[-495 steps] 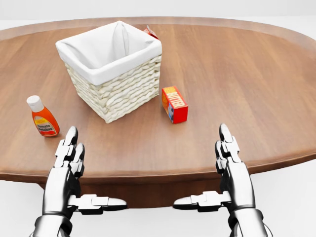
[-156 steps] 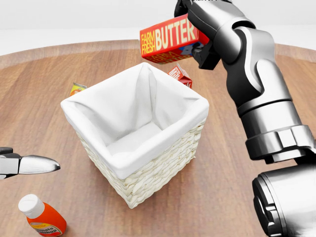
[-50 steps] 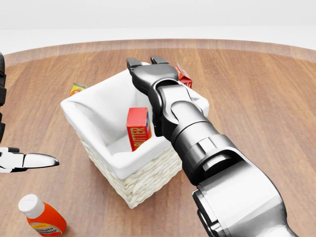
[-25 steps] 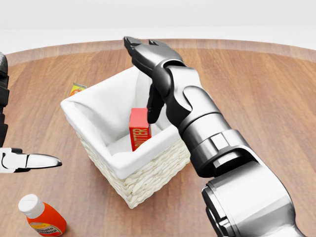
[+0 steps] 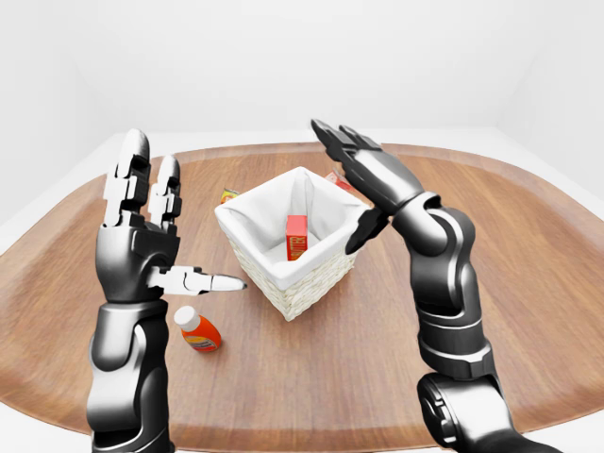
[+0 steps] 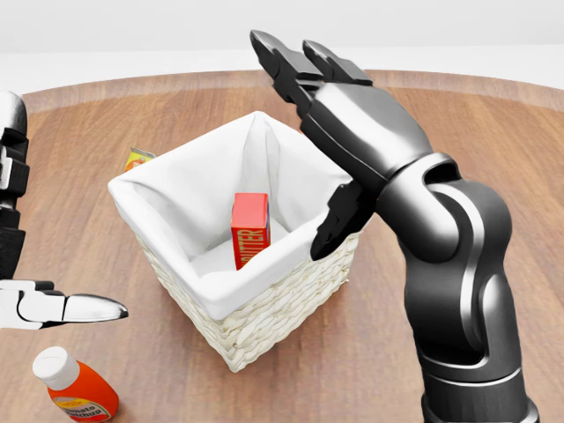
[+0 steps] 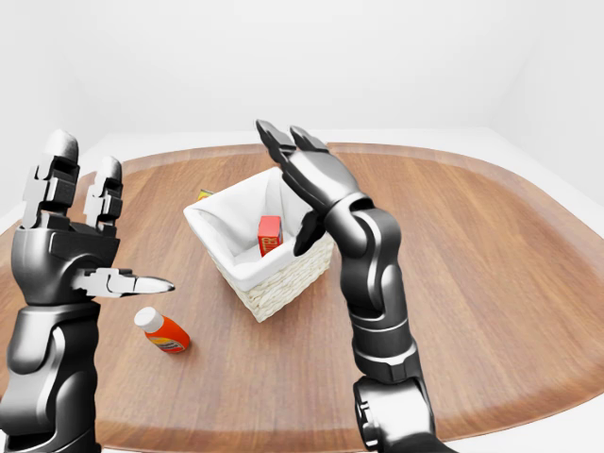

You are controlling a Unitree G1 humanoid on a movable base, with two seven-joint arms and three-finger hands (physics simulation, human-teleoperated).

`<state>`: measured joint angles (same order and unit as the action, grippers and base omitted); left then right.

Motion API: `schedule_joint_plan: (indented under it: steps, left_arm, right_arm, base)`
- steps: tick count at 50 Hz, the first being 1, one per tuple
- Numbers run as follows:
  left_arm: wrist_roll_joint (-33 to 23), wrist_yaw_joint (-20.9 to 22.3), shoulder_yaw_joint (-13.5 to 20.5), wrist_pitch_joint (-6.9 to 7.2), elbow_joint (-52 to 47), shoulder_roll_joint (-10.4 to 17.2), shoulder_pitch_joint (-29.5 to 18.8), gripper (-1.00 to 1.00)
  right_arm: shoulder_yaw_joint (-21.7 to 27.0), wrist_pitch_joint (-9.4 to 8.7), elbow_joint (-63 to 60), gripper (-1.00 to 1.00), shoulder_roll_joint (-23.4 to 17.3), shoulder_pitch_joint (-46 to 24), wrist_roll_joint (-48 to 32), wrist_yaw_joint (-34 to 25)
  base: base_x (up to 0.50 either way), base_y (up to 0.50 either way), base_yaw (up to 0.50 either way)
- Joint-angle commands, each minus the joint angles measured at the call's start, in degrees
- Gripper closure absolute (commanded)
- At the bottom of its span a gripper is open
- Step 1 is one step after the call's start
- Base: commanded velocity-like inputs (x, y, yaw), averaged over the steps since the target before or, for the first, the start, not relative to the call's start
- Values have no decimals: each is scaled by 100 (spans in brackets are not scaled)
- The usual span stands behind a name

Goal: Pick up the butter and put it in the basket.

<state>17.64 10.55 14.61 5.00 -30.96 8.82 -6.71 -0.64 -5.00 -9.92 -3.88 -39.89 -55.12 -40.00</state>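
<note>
The butter (image 6: 249, 227), a red box, stands upright inside the wicker basket (image 6: 273, 322) with the white liner, in the middle of the head view. No hand touches it. My right hand (image 6: 322, 132) hangs open above the basket's right rim, fingers spread toward the view's top and thumb pointing down beside the rim. My left hand (image 5: 165, 226) is raised open at the left of the basket, fingers up and thumb pointing toward the basket, holding nothing.
An orange bottle with a white cap (image 6: 75, 388) stands on the wooden table (image 6: 476, 132) at the lower left. A small yellow packet (image 6: 138, 159) sits past the basket's upper left corner. A red carton (image 5: 334, 179) peeks out behind the basket.
My right hand has risen out of the basket and drawn off to the right, open. The butter stays standing inside. My left hand has shifted slightly right.
</note>
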Motion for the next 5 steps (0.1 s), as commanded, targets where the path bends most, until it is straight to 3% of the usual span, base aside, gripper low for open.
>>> schedule_joint_plan:
  steps: [1, 5]
  left_arm:
    - [-259, 181, -195, 0, -333, -201, 328, -100]
    - [-396, 368, -274, 0, -329, -300, 533, -100]
  right_arm:
    - [468, 0, -2623, -100, -219, 1900, 1173, 0]
    - [776, 0, -2942, -100, -207, 2658, 2230, 684]
  base:
    - [0, 0, 0]
    - [0, 0, 0]
